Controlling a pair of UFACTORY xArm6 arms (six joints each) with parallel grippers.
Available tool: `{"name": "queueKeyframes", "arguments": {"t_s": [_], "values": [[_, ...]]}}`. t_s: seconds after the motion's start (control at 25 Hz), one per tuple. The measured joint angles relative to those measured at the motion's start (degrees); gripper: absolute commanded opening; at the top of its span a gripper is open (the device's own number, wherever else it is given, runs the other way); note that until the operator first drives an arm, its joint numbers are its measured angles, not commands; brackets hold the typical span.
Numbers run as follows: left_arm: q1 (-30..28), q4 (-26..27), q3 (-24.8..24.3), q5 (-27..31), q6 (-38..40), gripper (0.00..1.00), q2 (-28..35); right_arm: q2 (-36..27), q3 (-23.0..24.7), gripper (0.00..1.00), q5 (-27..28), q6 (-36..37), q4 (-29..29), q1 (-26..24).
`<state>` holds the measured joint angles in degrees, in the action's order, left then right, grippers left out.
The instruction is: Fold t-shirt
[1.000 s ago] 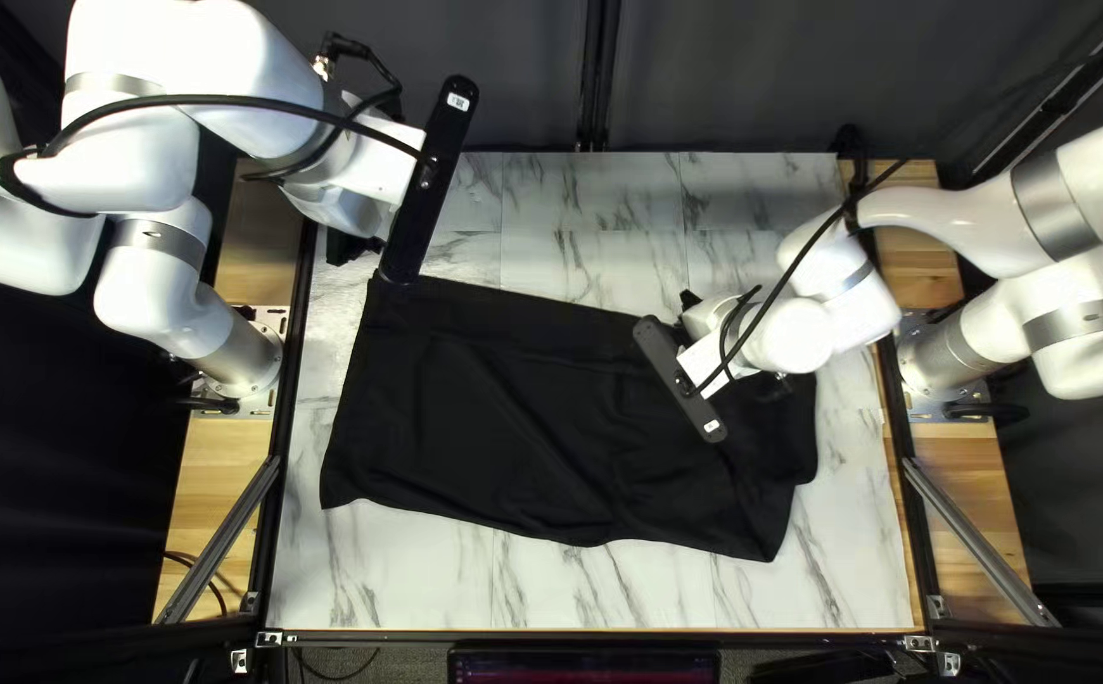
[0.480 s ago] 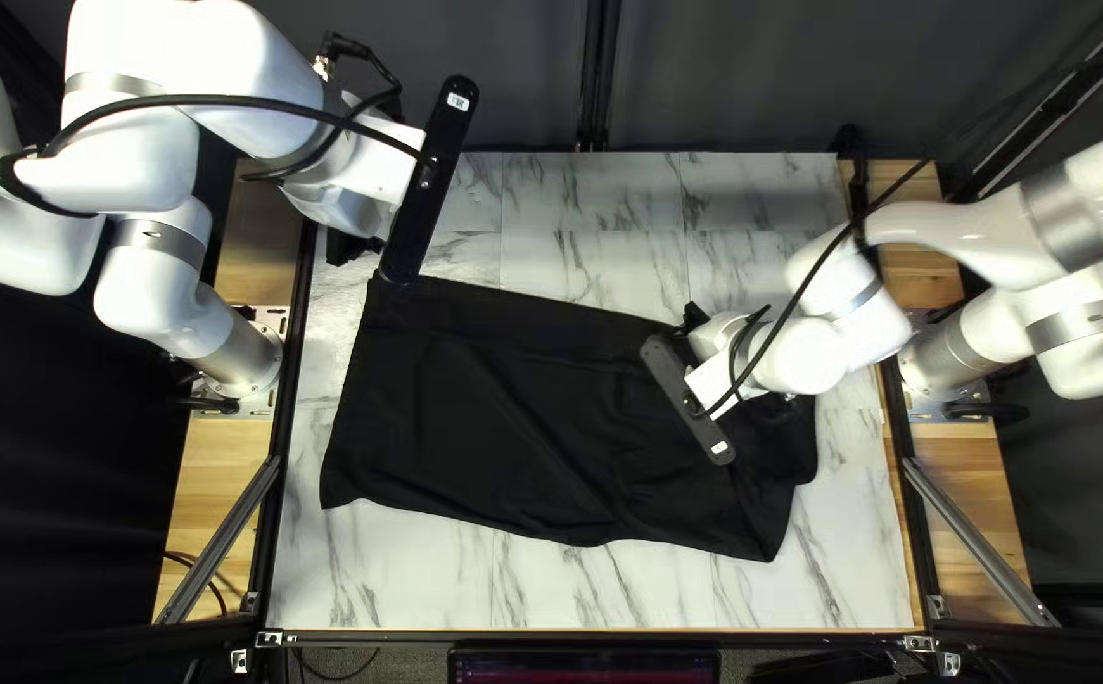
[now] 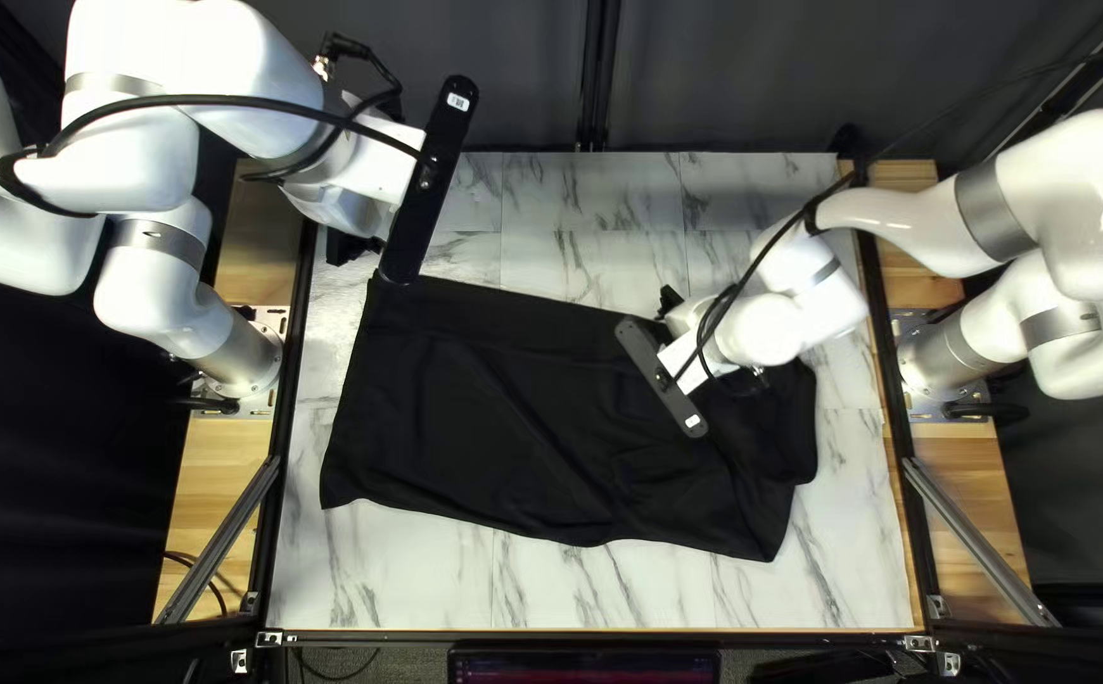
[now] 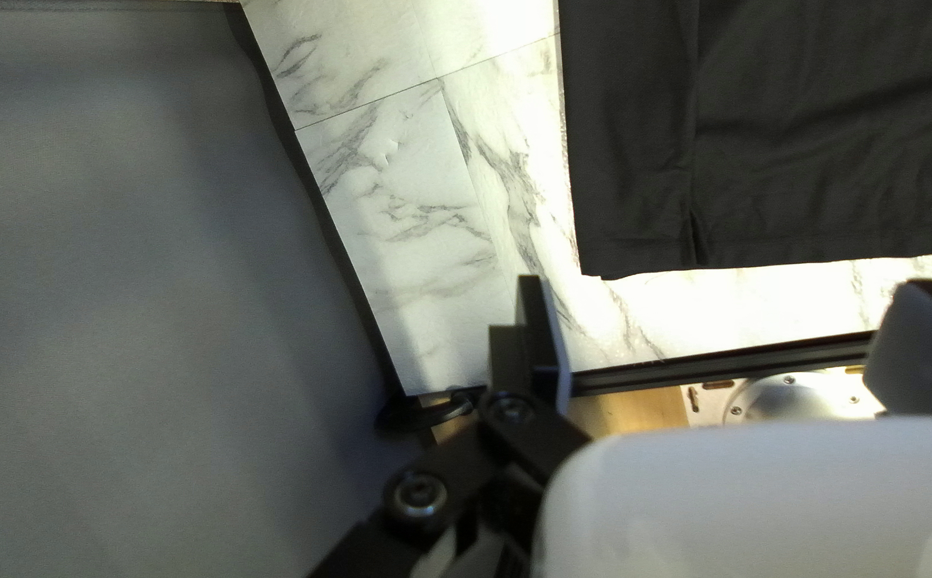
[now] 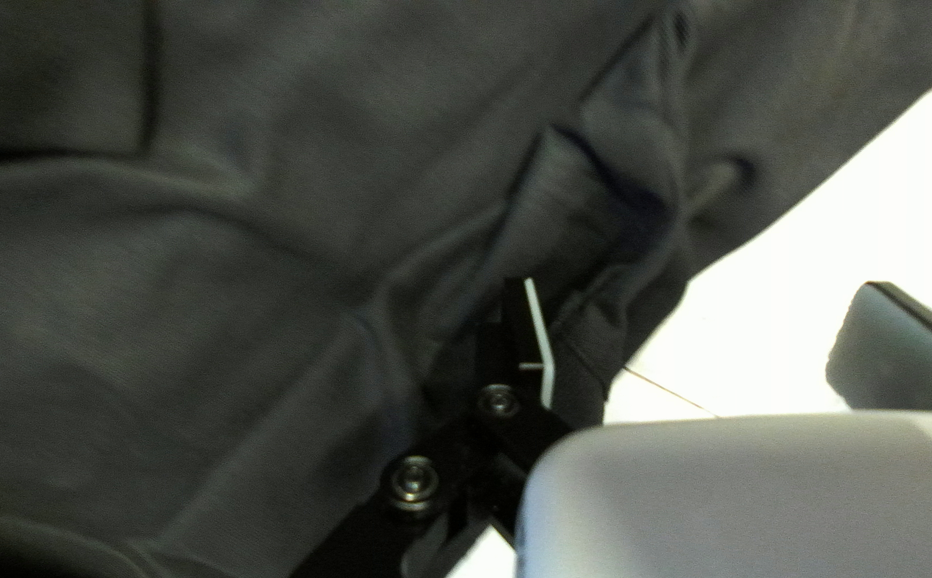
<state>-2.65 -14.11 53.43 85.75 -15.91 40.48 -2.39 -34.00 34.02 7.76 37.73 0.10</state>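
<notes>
On the table (image 3: 602, 598) the shirt (image 3: 488, 405) lies spread, its long axis running across the top left view. My right gripper (image 5: 699, 284) hangs nearer, over its right-hand part, my left gripper (image 4: 725, 280) by its far left corner. Both have fingers parted, gripping nothing; the rumpled fold (image 5: 584, 198) I'd pinch lies just ahead of my right.

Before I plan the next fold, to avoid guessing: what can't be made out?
Shirt beneath the right arm: top left view, hidden by that arm.
Any lower layers: every view, hidden by its top.
Much of it: left wrist view, cut off by the edge.
Fine creases: right wrist view, blurred.
</notes>
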Motion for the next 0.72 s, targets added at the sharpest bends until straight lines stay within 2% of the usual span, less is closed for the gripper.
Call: {"name": "queueKeyframes", "arguments": {"t_s": [0.2,0.48,0.72], "values": [[0.0,0.0,0.0,0.0,0.0,1.0,0.0,-2.87,-0.08,1.0,2.73,0.92,-0.84,0.52],[0.0,0.0,0.0,0.0,0.0,1.0,0.0,-7.74,1.55,1.0,7.71,-2.42,-2.33,5.67],[0.0,0.0,0.0,0.0,0.0,1.0,0.0,-6.79,1.78,1.0,8.56,-4.65,-4.49,10.17]]}}
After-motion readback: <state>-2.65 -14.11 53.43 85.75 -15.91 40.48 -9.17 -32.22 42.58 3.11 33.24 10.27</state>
